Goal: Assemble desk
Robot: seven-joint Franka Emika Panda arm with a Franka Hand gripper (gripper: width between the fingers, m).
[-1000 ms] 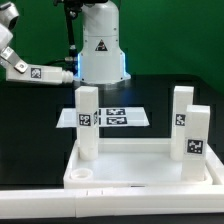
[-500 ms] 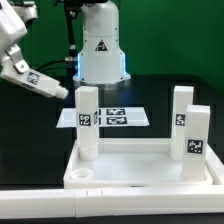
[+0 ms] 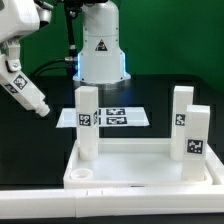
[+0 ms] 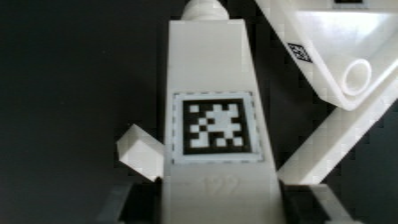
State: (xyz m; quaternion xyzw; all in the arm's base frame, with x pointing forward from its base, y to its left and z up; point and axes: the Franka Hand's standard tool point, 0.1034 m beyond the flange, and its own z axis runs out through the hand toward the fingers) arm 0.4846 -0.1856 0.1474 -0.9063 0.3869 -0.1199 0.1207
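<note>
Assembly status, judged from the exterior view: the desk top [image 3: 140,160] lies upside down on the black table [image 3: 35,150], its raised rim facing up, and three legs stand upright at its corners. One leg [image 3: 87,122] rises at about 10 o'clock of the top, a second [image 3: 181,112] at about 1 o'clock, and a third [image 3: 196,140] at about 3 o'clock, just in front of the second. The corner at about 7 o'clock shows an open hole [image 3: 82,173] with no leg in it. The fourth leg [image 3: 25,88] is held in the air by the gripper [image 3: 10,68] well apart from the top, toward the exterior view's left, tilted with its free end pointing down toward the top. In the wrist view this leg [image 4: 214,110] runs straight out between the jaws, which are closed against its two sides; its square tag [image 4: 214,127] faces the camera.

Remaining work, as a judgement: carrying the fourth leg to the empty corner, seating it and tightening it.

Limits of the views: whether the three standing legs are fully screwed home cannot be told. The marker board [image 3: 110,116] is partly hidden behind the first leg. The finger pads themselves are cut off at the edge of the wrist view, and the small white part [image 4: 137,152] beside the leg there cannot be identified. The robot base [image 3: 100,45] blocks the back of the table.
</note>
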